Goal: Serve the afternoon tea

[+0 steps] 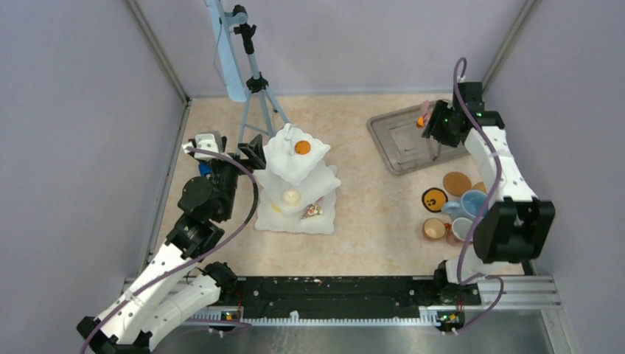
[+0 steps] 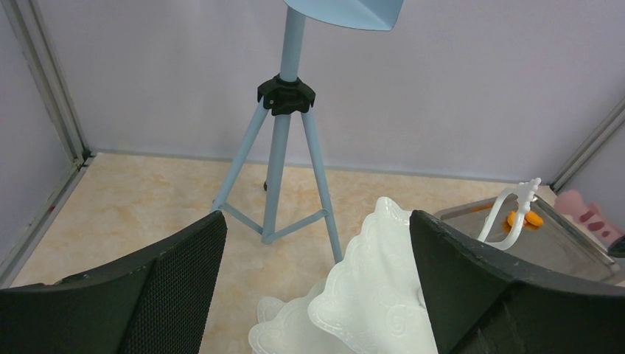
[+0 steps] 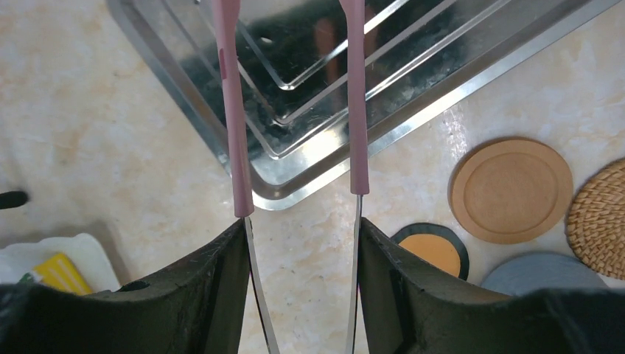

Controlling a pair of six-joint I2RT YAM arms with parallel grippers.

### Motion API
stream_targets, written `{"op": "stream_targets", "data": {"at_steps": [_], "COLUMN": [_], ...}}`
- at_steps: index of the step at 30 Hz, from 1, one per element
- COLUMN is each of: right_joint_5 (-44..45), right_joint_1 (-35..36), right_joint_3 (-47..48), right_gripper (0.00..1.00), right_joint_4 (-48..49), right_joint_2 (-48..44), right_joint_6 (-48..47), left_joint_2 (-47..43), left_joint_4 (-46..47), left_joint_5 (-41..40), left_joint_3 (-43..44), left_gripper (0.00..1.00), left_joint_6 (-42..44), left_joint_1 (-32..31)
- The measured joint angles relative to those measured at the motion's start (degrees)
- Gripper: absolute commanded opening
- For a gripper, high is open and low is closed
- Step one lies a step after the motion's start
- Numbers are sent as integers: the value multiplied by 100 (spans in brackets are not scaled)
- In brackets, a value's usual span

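Seen from above, nearest me at 4 o'clock on the table, an orange-brown mug (image 1: 435, 229) and a whitish-pink mug (image 1: 461, 230) stand close together beside round coasters (image 1: 457, 183).

At 9 o'clock sits a white three-tier scalloped stand (image 1: 284, 221). It carries a round orange pastry (image 1: 302, 147) on top, with a cream pastry (image 1: 292, 197) and a cake slice (image 1: 313, 210) lower down. My left pincer (image 2: 317, 218) hovers just beside it, jaws wide apart, holding nothing.

Farther out, at 2 o'clock, my right pincer (image 3: 302, 247) is about half closed, its pads (image 3: 206, 287) pressing the two arms of the long pink tongs (image 3: 231, 110). The tongs reach over a silver metal tray (image 3: 295, 193). At their far end a small orange toy pastry (image 1: 421, 119) shows by the tray's far edge. I cannot tell whether the tips pinch it or it lies on the tray.

I judge the step is carrying this pastry to the stand. To do it well I should squeeze evenly and lift straight up clear of the tray rim. Then I swing slowly toward 9 o'clock, avoid the stand's looped handle (image 2: 508, 214), and loosen only once the pastry rests on a tier.
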Motion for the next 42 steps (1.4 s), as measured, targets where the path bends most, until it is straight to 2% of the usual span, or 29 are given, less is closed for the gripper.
{"op": "stream_targets", "data": {"at_steps": [5, 11, 33, 42], "right_joint_5": [131, 348, 933, 975], "right_joint_1": [2, 2, 33, 70], "right_joint_3": [76, 708, 1746, 2192], "right_gripper": [51, 52, 50, 36], "right_joint_4": [74, 138, 127, 2], "right_joint_2": [883, 1716, 2946, 3314], "right_joint_6": [-26, -63, -409, -503], "left_joint_2": [2, 2, 31, 66], "left_joint_4": [-2, -2, -7, -13], "left_joint_5": [52, 109, 111, 114], "left_joint_3": [0, 0, 0, 0], "left_gripper": [99, 99, 99, 99], "left_joint_6": [-2, -44, -87, -87], "left_joint_1": [0, 0, 0, 0]}}
